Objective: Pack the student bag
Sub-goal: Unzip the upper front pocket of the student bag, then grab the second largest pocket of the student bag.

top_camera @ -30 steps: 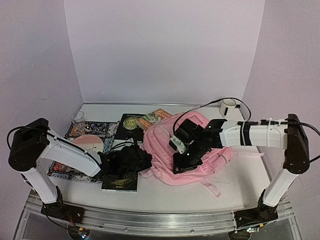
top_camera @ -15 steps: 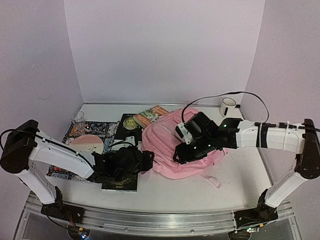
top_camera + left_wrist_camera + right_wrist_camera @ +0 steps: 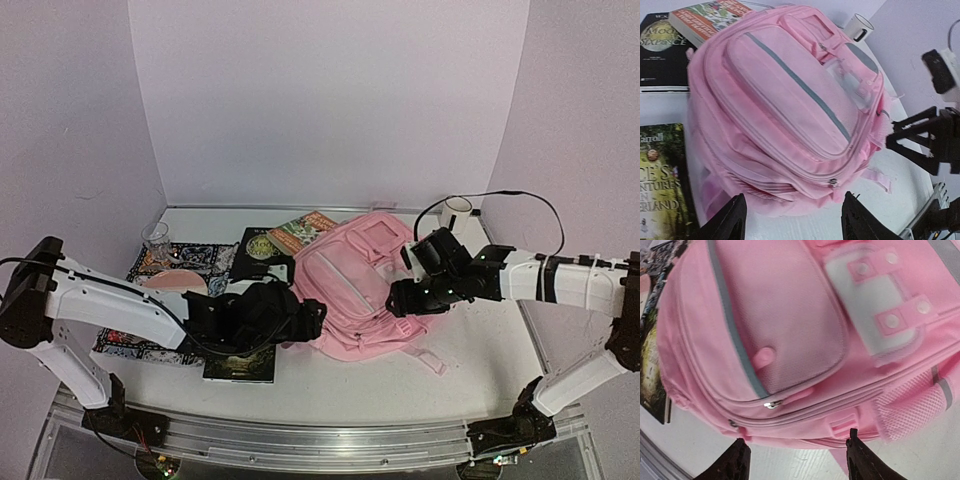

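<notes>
The soft, rounded pink fabric backpack (image 3: 352, 290) is flanked by the left gripper (image 3: 795, 218) and right gripper (image 3: 797, 458), both spread wide and empty.

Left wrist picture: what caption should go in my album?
Pink student bag lying front-up beside books, open left gripper facing it.

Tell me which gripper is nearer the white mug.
Right. The right gripper hangs right of the student bag, just in front of the mug; the left gripper is across the bag, at its near-left edge.
</notes>
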Tool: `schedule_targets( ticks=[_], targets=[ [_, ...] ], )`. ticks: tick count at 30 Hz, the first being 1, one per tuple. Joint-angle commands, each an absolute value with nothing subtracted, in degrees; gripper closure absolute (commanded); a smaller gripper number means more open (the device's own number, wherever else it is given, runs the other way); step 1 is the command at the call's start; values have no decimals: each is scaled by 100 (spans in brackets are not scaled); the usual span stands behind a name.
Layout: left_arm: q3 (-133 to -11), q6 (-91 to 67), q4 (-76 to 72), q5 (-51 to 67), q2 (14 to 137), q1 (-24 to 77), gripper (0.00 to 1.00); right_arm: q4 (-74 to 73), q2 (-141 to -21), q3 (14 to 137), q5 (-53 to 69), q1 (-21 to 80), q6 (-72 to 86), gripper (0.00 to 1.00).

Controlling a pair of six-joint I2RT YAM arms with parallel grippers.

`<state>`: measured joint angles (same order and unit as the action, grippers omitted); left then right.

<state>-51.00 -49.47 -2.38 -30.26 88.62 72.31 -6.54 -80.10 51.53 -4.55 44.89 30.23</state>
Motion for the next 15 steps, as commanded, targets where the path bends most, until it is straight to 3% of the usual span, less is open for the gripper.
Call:
schedule_targets(
  ticks=[1,15],
  targets=[
    [-5793,-5009,-179,-2560,9414,7519,36,-129,-7752,4776,-371,4155,3301,34],
    [-7612,-5005,743,-2313,11410,7806,50,774,-7800,4235,-360,3966,3871,30]
  ],
)
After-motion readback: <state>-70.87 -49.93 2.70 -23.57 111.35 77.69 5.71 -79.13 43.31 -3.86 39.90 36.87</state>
